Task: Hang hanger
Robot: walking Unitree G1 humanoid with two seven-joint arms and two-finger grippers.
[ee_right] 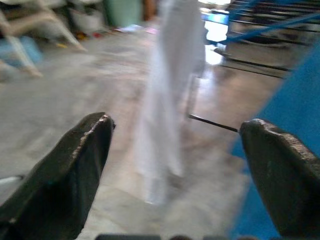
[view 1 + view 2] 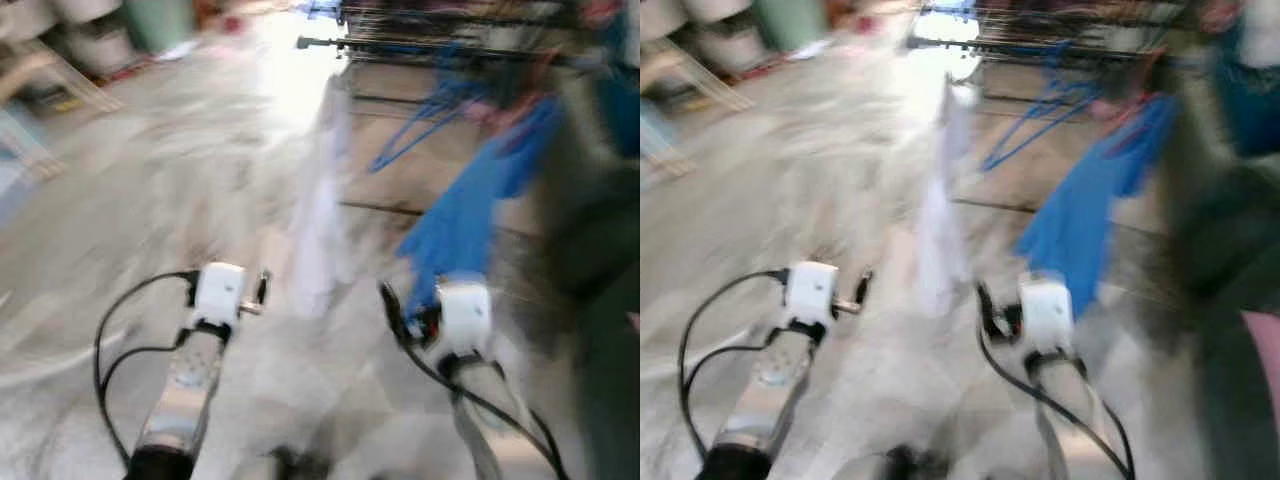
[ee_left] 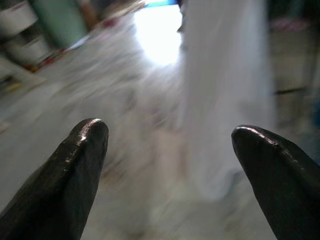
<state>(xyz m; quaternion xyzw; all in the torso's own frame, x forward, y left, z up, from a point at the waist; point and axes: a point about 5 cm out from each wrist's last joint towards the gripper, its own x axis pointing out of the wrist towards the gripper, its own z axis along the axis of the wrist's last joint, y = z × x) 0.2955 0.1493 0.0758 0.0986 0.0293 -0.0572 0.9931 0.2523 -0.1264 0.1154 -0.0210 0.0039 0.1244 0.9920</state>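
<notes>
The pictures are blurred by motion. A dark drying rack stands ahead on the right, with blue hangers dangling from its rails. A blue cloth hangs from the rack just beyond my right wrist. A white cloth hangs from the rack's left end, ahead between my two arms. My left gripper is open with nothing between its fingers and faces the white cloth. My right gripper is open too, holds nothing, and has the white cloth ahead and the blue cloth at its side.
A dark blurred mass, which may be a person, stands at the right edge. White buckets, a green bin and pale chair frames line the far left. Pale tiled floor stretches ahead on the left.
</notes>
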